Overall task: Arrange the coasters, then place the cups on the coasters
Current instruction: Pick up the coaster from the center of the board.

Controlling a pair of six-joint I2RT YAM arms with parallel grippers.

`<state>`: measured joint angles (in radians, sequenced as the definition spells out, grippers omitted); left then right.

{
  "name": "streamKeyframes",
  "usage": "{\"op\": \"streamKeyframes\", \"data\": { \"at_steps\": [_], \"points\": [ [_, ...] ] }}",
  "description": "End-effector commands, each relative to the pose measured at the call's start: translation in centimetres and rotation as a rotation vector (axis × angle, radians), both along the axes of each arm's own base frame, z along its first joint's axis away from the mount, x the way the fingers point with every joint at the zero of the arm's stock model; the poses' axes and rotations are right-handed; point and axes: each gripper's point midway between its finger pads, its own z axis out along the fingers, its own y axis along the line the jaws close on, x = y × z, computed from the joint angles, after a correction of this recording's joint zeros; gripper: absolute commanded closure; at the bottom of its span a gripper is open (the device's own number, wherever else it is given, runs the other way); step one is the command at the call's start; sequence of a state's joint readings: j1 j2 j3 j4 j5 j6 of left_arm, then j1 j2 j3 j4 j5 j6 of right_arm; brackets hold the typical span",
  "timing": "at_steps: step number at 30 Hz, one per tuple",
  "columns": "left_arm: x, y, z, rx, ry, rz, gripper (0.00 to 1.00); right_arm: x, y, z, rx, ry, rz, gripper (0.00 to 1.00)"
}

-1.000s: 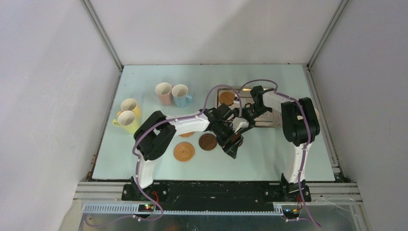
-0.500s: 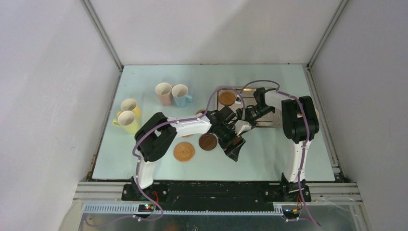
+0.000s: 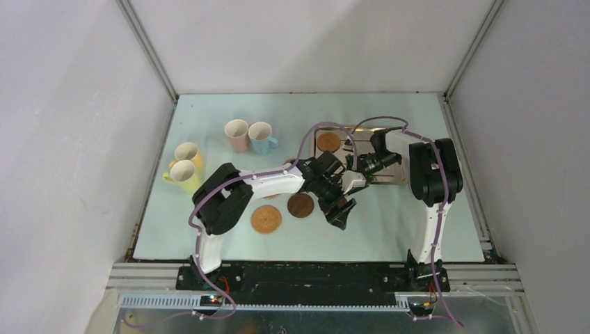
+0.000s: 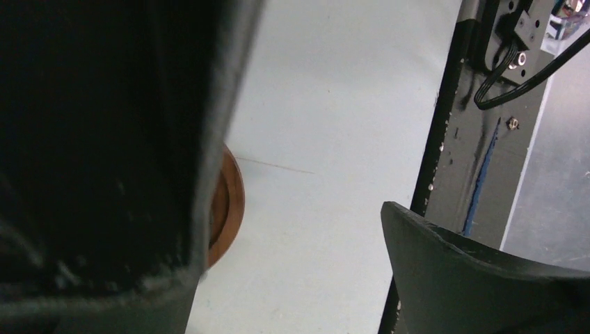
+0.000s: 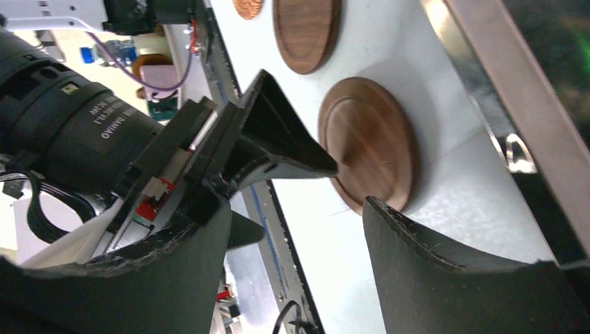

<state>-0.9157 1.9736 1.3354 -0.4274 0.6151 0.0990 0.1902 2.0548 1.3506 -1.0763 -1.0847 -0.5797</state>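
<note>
My left gripper hangs open low over the table, its jaws wide apart. A brown coaster lies half hidden beside one finger. My right gripper stands open just behind it with nothing between its fingers. That dark brown coaster lies flat under the left gripper's fingertip. A second dark coaster and a tan coaster lie to the left. Another tan coaster sits on the steel tray. A pink cup, a light blue cup and two yellow cups stand at the back left.
The steel tray's raised rim runs close beside the dark coaster. The left arm crosses above another coaster, mostly hiding it. The two grippers nearly touch each other. The table's black front edge is near the left gripper.
My right wrist has drifted a little to the right and its jaws have narrowed slightly. The left gripper has shifted slightly and stays wide open. The coasters and cups have not moved.
</note>
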Motion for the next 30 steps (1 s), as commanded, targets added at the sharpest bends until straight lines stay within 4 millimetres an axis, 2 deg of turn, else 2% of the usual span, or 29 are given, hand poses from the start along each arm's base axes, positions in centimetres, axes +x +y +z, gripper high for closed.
{"op": "streamKeyframes", "data": {
  "at_steps": [1,8,10,12,14,16,19,22,24,26,30],
  "points": [
    [0.9,2.0,-2.9,0.117,-0.005,0.080,0.00,-1.8,2.5,5.3,0.189,0.136,-0.012,0.26],
    [1.0,2.1,-2.8,0.118,-0.009,0.075,0.00,-2.2,2.9,4.7,0.158,0.144,0.016,0.26],
    [1.3,2.4,-1.8,0.100,-0.017,0.069,0.00,-1.7,2.6,4.3,0.126,0.129,0.007,0.26],
    [1.7,2.8,0.8,0.042,-0.038,0.065,0.00,-0.5,1.7,3.7,0.095,0.096,-0.033,0.25],
    [1.8,3.4,2.2,0.008,-0.050,0.054,0.00,0.5,0.8,3.1,0.066,0.072,-0.079,0.24],
    [1.3,4.2,2.6,0.011,-0.049,0.029,0.00,1.2,0.0,2.3,0.019,0.058,-0.118,0.24],
    [-0.2,5.2,1.7,0.040,0.013,0.006,0.00,1.8,-0.7,1.2,-0.041,0.050,-0.153,0.23],
    [-2.4,5.7,-0.3,0.051,0.149,-0.010,0.00,2.3,-0.7,0.2,-0.089,0.022,-0.159,0.22],
    [-3.2,5.8,-1.3,0.042,0.219,-0.002,0.00,2.5,-0.6,-0.1,-0.115,0.005,-0.156,0.21],
    [-3.0,5.7,-2.0,0.023,0.259,0.034,0.00,2.5,-0.5,-0.2,-0.126,-0.008,-0.150,0.21],
    [0.5,4.5,-1.8,-0.090,0.294,0.190,0.00,2.5,-0.3,0.3,-0.118,-0.016,-0.142,0.19]
  ]
}}
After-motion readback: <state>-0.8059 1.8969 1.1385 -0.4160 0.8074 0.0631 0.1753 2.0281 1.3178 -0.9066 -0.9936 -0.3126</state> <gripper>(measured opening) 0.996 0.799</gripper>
